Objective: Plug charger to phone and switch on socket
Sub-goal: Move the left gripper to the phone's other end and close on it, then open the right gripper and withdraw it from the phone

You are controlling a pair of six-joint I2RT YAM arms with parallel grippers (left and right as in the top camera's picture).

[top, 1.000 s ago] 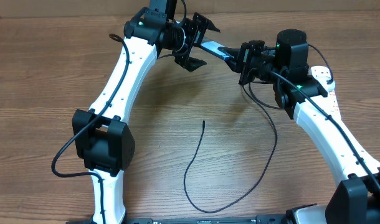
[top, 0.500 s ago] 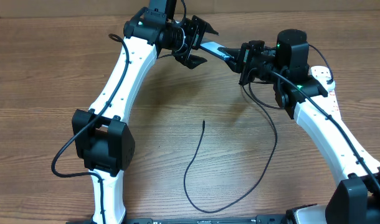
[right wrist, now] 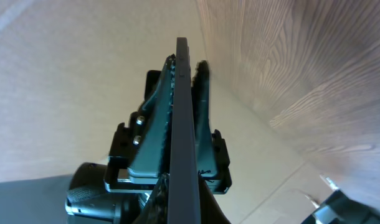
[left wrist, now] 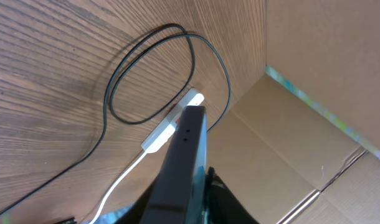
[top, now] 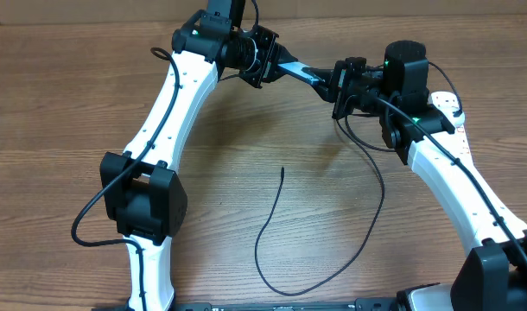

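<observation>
One end effector clamps the phone as the other closes on it

One end of the phone (top: pixel 302 71), a slim rectangular smartphone with a dark bezel and a sliver of light-blue screen showing, is gripped, and the other nearly so. A second ago the left end effector (top: pixel 269 62) stood with its fingers spread wide around the phone's far end. Half a second ago they were narrowing, and now they are nearly closed on it. The right end effector (top: pixel 339 82) has not budged and stays clamped on the other end. The phone hangs in the air between the two arms, at the back of the wooden surface (top: pixel 65 112).

I read this as a handover or a steadying grip, because nothing is plugged in yet. The charger (top: pixel 257 255), a long thin black cable, lies slack on the surface in front. Its small connector tip (top: pixel 281 171) is well apart from the phone and untouched. The socket (left wrist: pixel 168 124), a small white oblong power strip, lies to the upper left of the phone in the left wrist view, and its white cord (left wrist: pixel 124 180) trails off. I cannot tell how its switches stand.

No writing can be read. The phone shows edge-on to both wrist cameras, and the plain brown cardboard wall (left wrist: pixel 289 143) carries no label I can make out.
</observation>
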